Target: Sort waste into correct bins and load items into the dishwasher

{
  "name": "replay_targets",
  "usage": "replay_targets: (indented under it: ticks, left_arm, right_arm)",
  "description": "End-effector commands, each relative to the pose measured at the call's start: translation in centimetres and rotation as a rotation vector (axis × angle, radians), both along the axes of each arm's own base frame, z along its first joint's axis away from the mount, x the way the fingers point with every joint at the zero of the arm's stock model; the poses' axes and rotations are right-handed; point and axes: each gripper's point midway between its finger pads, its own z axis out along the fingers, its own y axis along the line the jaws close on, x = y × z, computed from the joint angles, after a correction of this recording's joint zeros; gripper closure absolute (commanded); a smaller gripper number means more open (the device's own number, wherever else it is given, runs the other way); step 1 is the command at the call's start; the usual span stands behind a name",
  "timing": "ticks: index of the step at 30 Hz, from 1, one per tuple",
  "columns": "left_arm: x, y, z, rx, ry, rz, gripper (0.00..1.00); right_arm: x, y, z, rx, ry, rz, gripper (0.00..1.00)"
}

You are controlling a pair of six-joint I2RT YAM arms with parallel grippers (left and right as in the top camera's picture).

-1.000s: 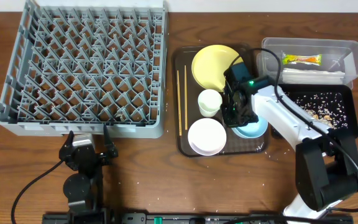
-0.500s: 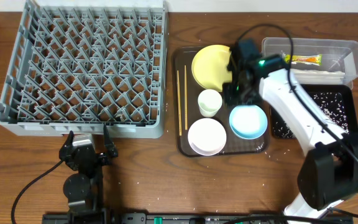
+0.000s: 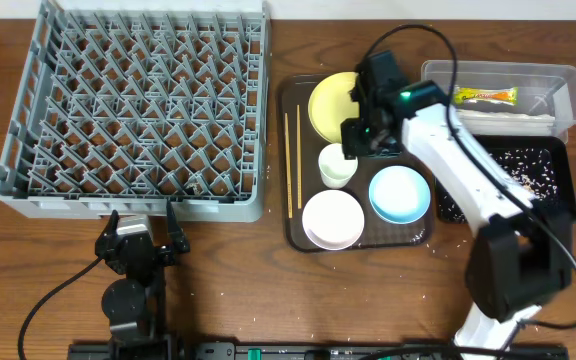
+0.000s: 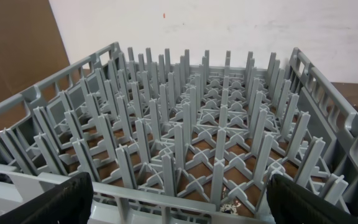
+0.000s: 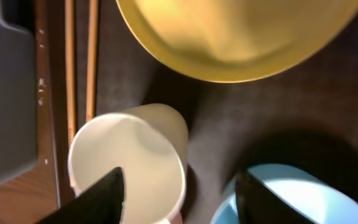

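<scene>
We logged the right gripper (image 5: 178, 182) half-open, empty, above the cup (image 3: 336, 165), right of center, below the plate (image 3: 333, 105). 2 chopsticks (image 3: 292, 160) lay left of it. Left gripper (image 4: 179, 198) was wide open, empty, facing the rack (image 4: 191, 143).

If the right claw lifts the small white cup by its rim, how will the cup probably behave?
The small white cup stands upright and looks smooth, so it may slip in a pinch. It looks empty, so it is probably light. It seems narrow for its height, so a side push could tip it toward the chopsticks.
</scene>
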Motion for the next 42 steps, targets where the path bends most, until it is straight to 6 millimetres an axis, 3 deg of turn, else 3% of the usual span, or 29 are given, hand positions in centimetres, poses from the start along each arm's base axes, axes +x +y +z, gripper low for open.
replay_targets:
  ticks: [1,5,8,22,25,26,27,35,39,42]
  left_arm:
    - [0.0,0.2,-1.9,0.0,0.049,0.011,0.1]
    - [0.0,0.2,-1.9,-0.018,0.047,0.013,0.1]
    - [0.0,0.2,-2.1,-0.054,0.048,0.018,0.09]
    - [0.0,0.2,-1.0,-0.125,0.02,0.028,0.1]
    - [0.0,0.1,-0.9,-0.135,0.013,0.026,0.09]
    - [0.0,0.1,-0.5,-0.15,0.001,0.027,0.1]
    - [0.0,0.1,-0.1,-0.165,-0.011,0.028,0.09]
    - [-0.4,-1.3,4.9,-0.201,-0.1,-0.053,0.1]
    - [0.0,-1.8,6.2,-0.329,-0.09,-0.072,0.1]
    - [0.9,-3.5,8.7,-0.362,-0.049,-0.169,0.1]
  right_arm:
    - [-0.3,0.2,-2.6,-0.028,0.058,-0.004,0.53]
    - [-0.5,0.3,-3.6,-0.037,0.081,-0.002,0.73]
    - [-0.2,0.4,-3.5,-0.032,0.068,-0.003,0.81]
    - [-0.7,1.6,-4.4,-0.055,0.072,0.033,0.76]
    - [-0.7,1.5,-4.7,-0.073,0.07,0.035,0.84]
    - [-0.8,1.5,-4.7,-0.076,0.07,0.034,0.96]
    - [-0.8,1.5,-4.7,-0.076,0.07,0.034,0.99]
    - [0.0,1.7,-3.5,-0.026,0.05,0.013,0.99]
    - [0.4,2.2,-1.3,0.041,0.024,0.012,0.99]
    - [1.1,2.5,1.5,0.076,-0.035,0.014,0.99]
